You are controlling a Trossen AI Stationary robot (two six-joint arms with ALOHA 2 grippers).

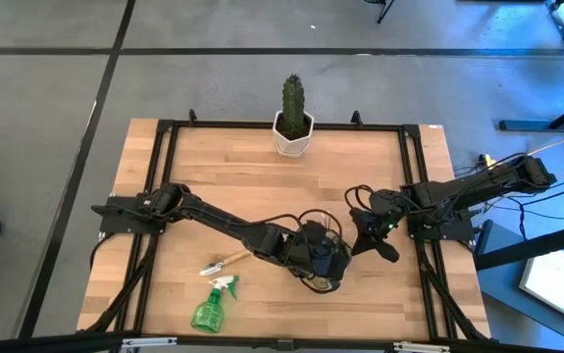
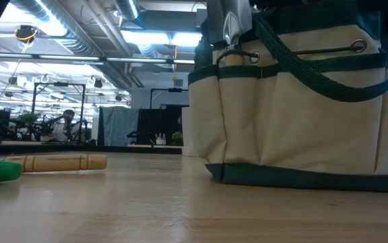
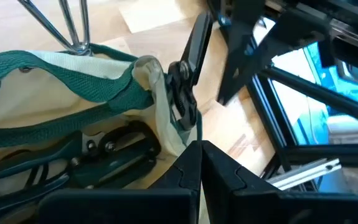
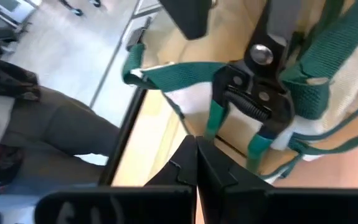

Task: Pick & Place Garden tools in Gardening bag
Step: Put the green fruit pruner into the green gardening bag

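The gardening bag (image 2: pixel 295 128), cream with dark green trim and straps, stands on the table at front centre (image 1: pixel 323 282). Dark pruning shears (image 4: pixel 256 93) stand at its rim, one end up, on the side toward my right arm; they also show in the left wrist view (image 3: pixel 182 93). More tools lie inside the bag (image 3: pixel 113 152). A wooden-handled trowel (image 1: pixel 225 262) and the green spray bottle (image 1: pixel 211 308) lie on the table left of the bag. My left gripper (image 3: pixel 200 158) is shut over the bag's rim. My right gripper (image 4: pixel 195 152) is shut beside the shears. My left gripper comes slanting down from the table's left, and the bag's cream rim cloth (image 3: pixel 169 127) runs right up to its shut fingertips. Whether it touches or pinches that cloth I cannot tell. My right gripper comes slanting down from the table's right. A cream edge and a green strap (image 4: pixel 211 121) run to its shut fingertips; whether they touch I cannot tell.
A green cactus in a white pot (image 1: pixel 293 118) stands at the table's far edge, in the middle. A black frame (image 1: pixel 414 176) runs around the tabletop. Bare wood lies between the bag and the cactus.
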